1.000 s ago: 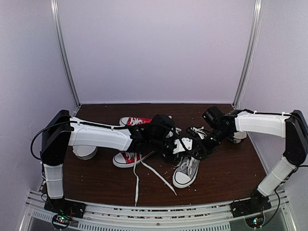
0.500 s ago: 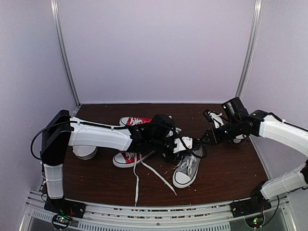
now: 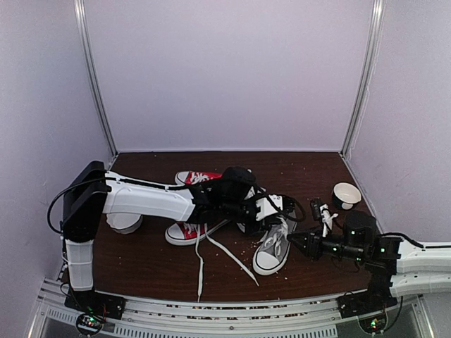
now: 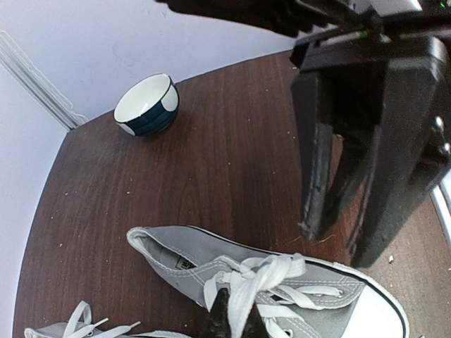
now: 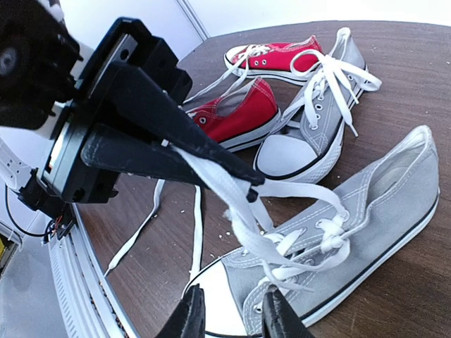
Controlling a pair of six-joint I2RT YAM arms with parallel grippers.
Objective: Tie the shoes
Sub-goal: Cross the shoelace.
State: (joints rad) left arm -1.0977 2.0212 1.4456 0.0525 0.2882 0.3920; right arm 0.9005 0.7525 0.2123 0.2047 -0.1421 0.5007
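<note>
One grey shoe (image 3: 273, 248) lies toe toward the near edge; it also shows in the left wrist view (image 4: 211, 264) and the right wrist view (image 5: 366, 218). The second grey shoe (image 5: 318, 123) lies behind it, mostly hidden by my left arm in the top view. My left gripper (image 3: 276, 206) is shut on a white lace (image 5: 232, 190) of the near shoe, holding it taut above the eyelets (image 4: 236, 317). My right gripper (image 3: 294, 241) is open and empty, raised beside the shoe, also seen in the left wrist view (image 4: 335, 236).
Two red sneakers (image 3: 196, 177) (image 3: 184, 231) lie left of the grey pair, with loose laces (image 3: 201, 264) trailing toward the near edge. A blue-and-white bowl (image 3: 346, 194) stands at the right, also in the left wrist view (image 4: 146, 105). A white object (image 3: 124, 222) sits under my left arm.
My right arm has pulled back from the shoes to the near right, gripper now raised beside the near grey shoe. My left gripper has stayed shut on the lace, shifting slightly right.
</note>
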